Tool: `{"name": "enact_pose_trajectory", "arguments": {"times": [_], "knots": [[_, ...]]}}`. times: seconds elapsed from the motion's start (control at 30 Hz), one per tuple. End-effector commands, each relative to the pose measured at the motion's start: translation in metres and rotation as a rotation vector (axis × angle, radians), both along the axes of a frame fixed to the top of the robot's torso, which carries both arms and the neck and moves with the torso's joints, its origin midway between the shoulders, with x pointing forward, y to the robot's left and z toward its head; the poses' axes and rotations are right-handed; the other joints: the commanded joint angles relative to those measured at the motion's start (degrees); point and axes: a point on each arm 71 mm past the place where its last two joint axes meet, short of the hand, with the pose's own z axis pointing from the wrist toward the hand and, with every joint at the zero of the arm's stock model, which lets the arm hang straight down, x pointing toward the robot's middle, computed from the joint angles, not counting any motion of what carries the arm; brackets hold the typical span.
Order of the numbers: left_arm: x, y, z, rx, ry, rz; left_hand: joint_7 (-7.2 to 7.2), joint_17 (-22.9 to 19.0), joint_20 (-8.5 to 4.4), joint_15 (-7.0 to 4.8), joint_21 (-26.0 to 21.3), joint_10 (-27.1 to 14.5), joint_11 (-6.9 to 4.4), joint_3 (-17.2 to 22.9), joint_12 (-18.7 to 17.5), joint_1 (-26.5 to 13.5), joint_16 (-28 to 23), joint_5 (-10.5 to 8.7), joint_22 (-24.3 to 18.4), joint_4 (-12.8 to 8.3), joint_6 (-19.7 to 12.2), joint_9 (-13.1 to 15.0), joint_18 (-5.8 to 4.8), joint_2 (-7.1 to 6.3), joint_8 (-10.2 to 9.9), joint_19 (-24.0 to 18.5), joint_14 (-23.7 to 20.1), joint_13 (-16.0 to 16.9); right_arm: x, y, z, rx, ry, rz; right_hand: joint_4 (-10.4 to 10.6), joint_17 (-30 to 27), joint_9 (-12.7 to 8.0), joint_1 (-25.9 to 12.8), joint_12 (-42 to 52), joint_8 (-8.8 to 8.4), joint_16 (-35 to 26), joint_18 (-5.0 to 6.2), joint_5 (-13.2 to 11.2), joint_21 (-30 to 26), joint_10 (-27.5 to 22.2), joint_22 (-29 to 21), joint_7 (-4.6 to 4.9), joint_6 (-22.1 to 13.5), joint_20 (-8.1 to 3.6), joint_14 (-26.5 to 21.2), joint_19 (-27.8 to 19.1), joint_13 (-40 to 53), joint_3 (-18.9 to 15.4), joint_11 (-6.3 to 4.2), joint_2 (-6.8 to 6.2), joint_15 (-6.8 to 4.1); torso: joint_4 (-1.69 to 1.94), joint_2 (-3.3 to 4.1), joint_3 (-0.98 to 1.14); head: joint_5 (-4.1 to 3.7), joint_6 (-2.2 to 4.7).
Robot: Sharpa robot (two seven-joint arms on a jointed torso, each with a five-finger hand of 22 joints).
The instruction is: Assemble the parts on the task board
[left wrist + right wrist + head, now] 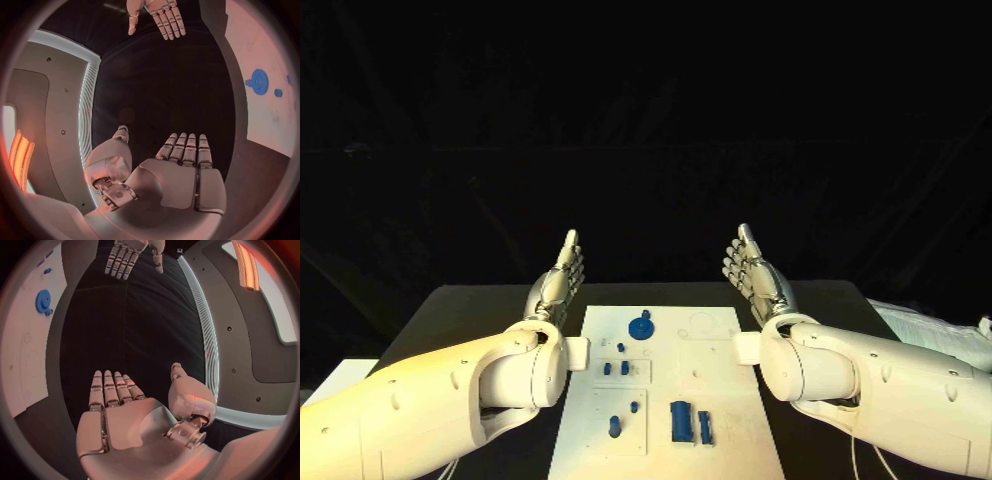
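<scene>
Both hands are raised with flat palms facing each other, fingers straight and released, holding nothing: left hand (555, 285) at 9 o'clock of the task board (718, 420), right hand (759, 280) at 3, likely parked off it. On the board in mid-table: one blue gear (640, 326) toward 12, about six small blue parts (681, 421) toward 6

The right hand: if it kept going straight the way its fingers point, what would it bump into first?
Probably nothing nearby. The right hand is open with flat fingers aimed past the table's far edge into darkness. The task board lies off to its side, and the left hand is alongside, not ahead. Depth is hard to judge.
</scene>
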Motion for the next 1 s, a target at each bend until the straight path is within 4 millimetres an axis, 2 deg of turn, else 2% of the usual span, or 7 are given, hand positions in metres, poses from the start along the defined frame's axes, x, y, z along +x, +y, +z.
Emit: {"name": "enact_pose_trajectory", "arguments": {"times": [0.03,0.53,0.57,0.63,0.67,0.8,1.0], "knots": [[-0.0003,-0.0002,0.0036,0.021,-0.041,0.011,-0.18,-0.1,-0.79,-0.05,-0.4,-4.1,-0.14,-1.4,-0.3,-5.7,-0.4,-0.38,-5.7,0.0,-3.9,-0.1,-1.27,0.00,-0.4,-3.1,-3.9,-0.1,-0.0002,-0.0012,0.0019,-0.006,-0.021,-0.026,0.0,-0.1,-0.1,-5.7,-0.4,-0.32,-0.2,-1.22,-0.5,-0.6,-4.5,-0.4,-0.29,-3.9,-0.19,-4.8,-4.3,-0.1,-0.4,-0.06,-0.01,0.00,0.00,0.00,-0.01,0.00,-0.01],[-0.0003,-0.0002,0.0036,0.021,-0.041,0.011,-0.18,-0.1,-0.79,-0.05,-0.4,-8.2,-0.14,-1.4,-0.3,-11.3,-0.4,-0.38,-5.7,0.0,-7.8,-0.1,-1.27,0.00,-0.4,-10.0,-7.6,-0.1,-0.0002,-0.0012,0.0019,-0.006,-0.021,-0.026,0.0,-0.1,-0.1,-11.4,-0.4,-0.32,-0.2,-1.22,-0.5,-0.6,-8.8,-0.4,-0.29,-7.5,-0.19,-9.5,-8.5,-0.1,-0.4,-0.06,-0.01,0.00,0.00,0.00,-0.01,0.00,-0.01],[-0.0003,-0.0002,0.0036,0.021,-0.041,0.011,-0.18,-0.1,-0.79,-0.05,-0.4,-8.3,-0.14,-1.4,-0.3,-11.5,-0.4,-0.38,-5.7,0.0,-7.8,-0.1,-1.27,0.00,-0.4,-10.0,-7.9,-0.1,-0.0002,-0.0012,0.0019,-0.006,-0.021,-0.026,0.0,-0.1,-0.1,-12.7,-0.4,-0.32,-0.2,-1.22,-0.5,-0.6,-9.9,-0.4,-0.29,-12.1,-0.19,-10.7,-13.6,-0.1,-0.4,-0.06,-0.01,0.00,0.00,0.00,-0.01,0.00,-0.01],[-0.0003,-0.0002,0.0036,0.021,-0.041,0.011,-0.18,-0.1,-0.79,-0.05,-0.4,-8.7,-0.14,-1.4,-0.3,-12.1,-0.4,-0.38,-5.7,0.0,-8.2,-0.1,-1.27,0.00,-0.4,-10.0,-8.1,-0.1,-0.0002,-0.0012,0.0019,-0.006,-0.021,-0.026,0.0,-0.1,-0.1,-18.0,-0.4,-0.32,-0.2,-1.22,-0.5,-0.6,-14.0,-0.4,-0.29,-12.1,-0.19,-15.0,-13.6,-0.1,-0.4,-0.06,-0.01,0.00,0.00,0.00,-0.01,0.00,-0.01],[-0.0003,-0.0002,0.0036,0.021,-0.041,0.011,-0.18,-0.1,-0.79,-0.05,-0.4,-8.8,-0.14,-1.4,-0.3,-12.1,-0.4,-0.38,-5.7,0.0,-12.3,-0.1,-1.27,0.00,-0.4,-10.0,-12.2,-0.1,-0.0002,-0.0012,0.0019,-0.006,-0.021,-0.026,0.0,-0.1,-0.1,-18.0,-0.4,-0.32,-0.2,-1.22,-0.5,-0.6,-14.0,-0.4,-0.29,-12.1,-0.19,-15.0,-13.6,-0.1,-0.4,-0.06,-0.01,0.00,0.00,0.00,-0.01,0.00,-0.01],[-0.0003,-0.0002,0.0036,0.021,-0.041,0.011,-0.18,-0.1,-0.79,-0.05,-0.4,-12.9,-0.14,-1.4,-0.3,-17.9,-0.4,-0.38,-5.7,0.0,-12.3,-0.1,-1.27,0.00,-0.4,-10.0,-12.2,-0.1,-0.0002,-0.0012,0.0019,-0.006,-0.021,-0.026,0.0,-0.1,-0.1,-18.0,-0.4,-0.32,-0.2,-1.22,-0.5,-0.6,-14.0,-0.4,-0.29,-12.1,-0.19,-15.0,-13.6,-0.1,-0.4,-0.06,-0.01,0.00,0.00,0.00,-0.01,0.00,-0.01],[-0.0003,-0.0002,0.0036,0.021,-0.041,0.011,-0.18,-0.1,-0.79,-0.05,-0.4,-12.9,-0.14,-1.4,-0.3,-17.9,-0.4,-0.38,-5.7,0.0,-12.3,-0.1,-1.27,0.00,-0.4,-10.0,-12.2,-0.1,-0.0002,-0.0012,0.0019,-0.006,-0.021,-0.026,0.0,-0.1,-0.1,-18.0,-0.4,-0.32,-0.2,-1.22,-0.5,-0.6,-14.0,-0.4,-0.29,-12.1,-0.19,-15.0,-13.6,-0.1,-0.4,-0.06,-0.01,0.00,0.00,0.00,-0.01,0.00,-0.01]]}}
